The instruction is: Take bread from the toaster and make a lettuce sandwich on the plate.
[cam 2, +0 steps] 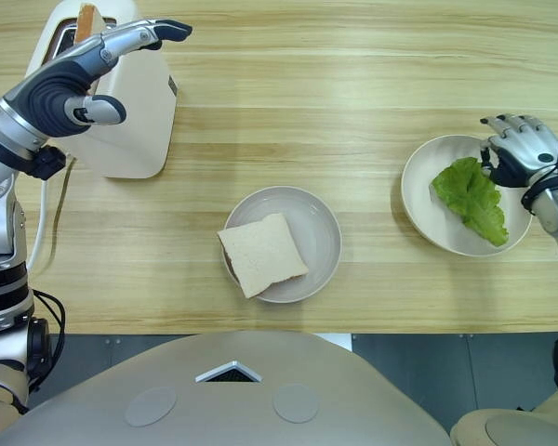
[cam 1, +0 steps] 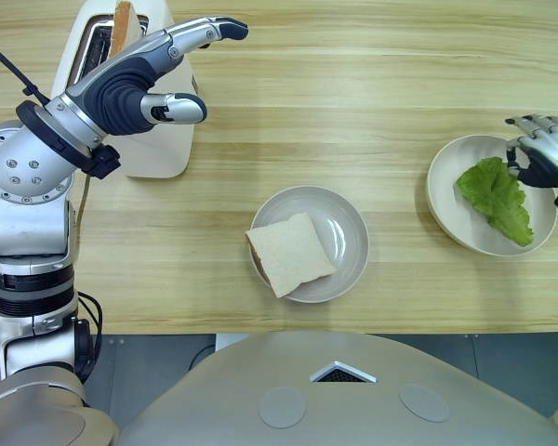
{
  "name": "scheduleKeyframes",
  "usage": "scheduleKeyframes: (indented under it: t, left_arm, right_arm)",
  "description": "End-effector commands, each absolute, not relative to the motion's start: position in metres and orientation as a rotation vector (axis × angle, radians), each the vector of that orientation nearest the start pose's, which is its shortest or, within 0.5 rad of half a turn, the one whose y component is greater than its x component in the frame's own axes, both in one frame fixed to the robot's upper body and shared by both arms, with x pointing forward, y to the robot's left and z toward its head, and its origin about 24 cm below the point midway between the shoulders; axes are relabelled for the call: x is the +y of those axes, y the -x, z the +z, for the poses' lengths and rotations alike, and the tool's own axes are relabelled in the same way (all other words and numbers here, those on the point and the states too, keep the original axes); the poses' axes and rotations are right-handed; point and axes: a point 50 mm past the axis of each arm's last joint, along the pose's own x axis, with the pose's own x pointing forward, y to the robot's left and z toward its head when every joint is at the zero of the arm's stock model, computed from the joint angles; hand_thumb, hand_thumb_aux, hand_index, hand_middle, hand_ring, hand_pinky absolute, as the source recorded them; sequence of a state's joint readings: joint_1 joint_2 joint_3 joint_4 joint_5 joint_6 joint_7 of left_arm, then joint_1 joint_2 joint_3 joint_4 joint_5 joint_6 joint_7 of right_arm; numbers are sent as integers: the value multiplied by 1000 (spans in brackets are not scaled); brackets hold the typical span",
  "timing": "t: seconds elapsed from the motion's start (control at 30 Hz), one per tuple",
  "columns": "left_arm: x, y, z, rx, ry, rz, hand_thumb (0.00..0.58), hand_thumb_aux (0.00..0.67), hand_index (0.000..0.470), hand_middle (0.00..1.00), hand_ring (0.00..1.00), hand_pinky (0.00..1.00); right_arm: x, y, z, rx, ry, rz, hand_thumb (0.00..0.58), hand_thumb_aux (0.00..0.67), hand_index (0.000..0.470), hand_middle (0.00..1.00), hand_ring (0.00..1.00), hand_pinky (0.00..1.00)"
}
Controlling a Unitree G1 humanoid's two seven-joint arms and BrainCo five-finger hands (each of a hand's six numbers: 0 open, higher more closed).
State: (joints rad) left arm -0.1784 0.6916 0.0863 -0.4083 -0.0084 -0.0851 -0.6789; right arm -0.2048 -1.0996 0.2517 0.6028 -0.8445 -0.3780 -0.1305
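Toaster, far left corner of the tabletop, holds one upright slice; left hand above it, spread and empty, could tip it on a clumsy pinch. Bread lies on the plate by the near edge. Right hand at the lettuce in the right-edge bowl, grasp cannot be told: leaf may slip.

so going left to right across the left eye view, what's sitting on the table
toaster with a standing bread slice in its slot → plate with a flat bread slice on it → bowl holding the lettuce leaf
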Motion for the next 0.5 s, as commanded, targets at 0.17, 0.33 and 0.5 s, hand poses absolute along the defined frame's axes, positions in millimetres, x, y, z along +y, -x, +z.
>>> scheduleKeyframes:
  t: [0.17, 0.33, 0.5]
  left_arm:
    - [187, -242, 197, -419, -912, -703, 0, 0, 0, 0, 0, 0]
    - [188, -241, 196, -416, -913, -698, 0, 0, 0, 0, 0, 0]
    - [188, -239, 197, -418, -914, -697, 0, 0, 0, 0, 0, 0]
  right_arm:
    - [-361, -260, 97, 163, 1928, 302, 443, 344, 241, 0, 0, 0]
    - [-350, -264, 87, 150, 1923, 351, 124, 76, 53, 0, 0, 0]
    - [-345, -266, 76, 163, 1952, 394, 209, 134, 94, 0, 0, 0]
